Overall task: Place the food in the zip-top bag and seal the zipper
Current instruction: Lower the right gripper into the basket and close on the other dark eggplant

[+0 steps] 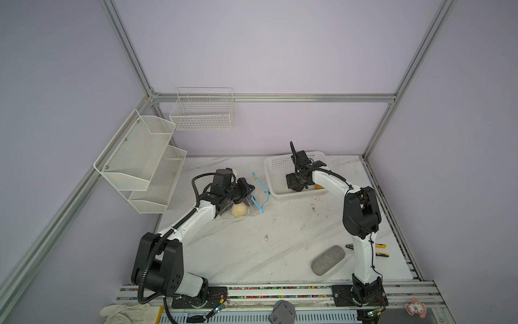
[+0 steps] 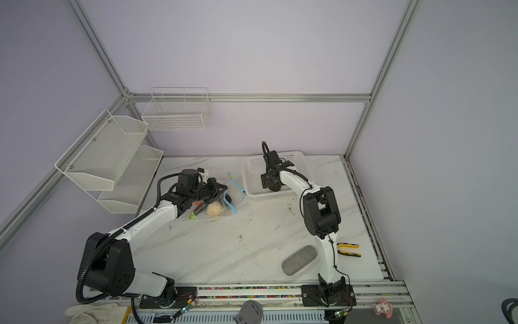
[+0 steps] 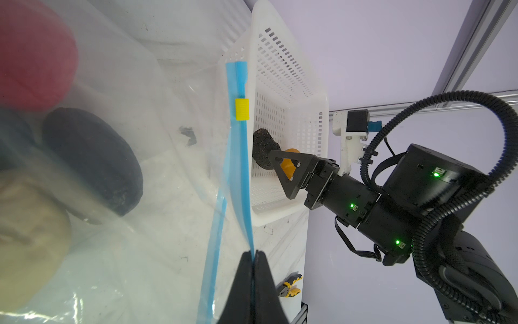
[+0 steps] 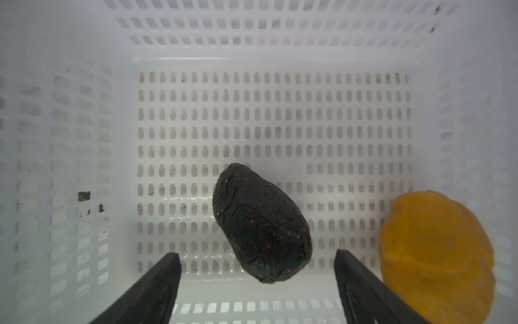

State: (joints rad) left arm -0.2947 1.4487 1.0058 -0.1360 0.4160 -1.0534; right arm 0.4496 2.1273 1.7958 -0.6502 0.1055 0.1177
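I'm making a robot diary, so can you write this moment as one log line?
left fingers: shut on zipper | right fingers: open near black food in basket | orange food: in basket too

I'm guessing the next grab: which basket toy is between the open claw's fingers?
The black food, framed by the right gripper; the orange food lies outside its fingers.

A white basket (image 1: 274, 171) with holes sits at the back of the surface (image 1: 252, 252). A grey pad (image 1: 328, 260) lies near the front, yellow pliers (image 1: 381, 246) close by.
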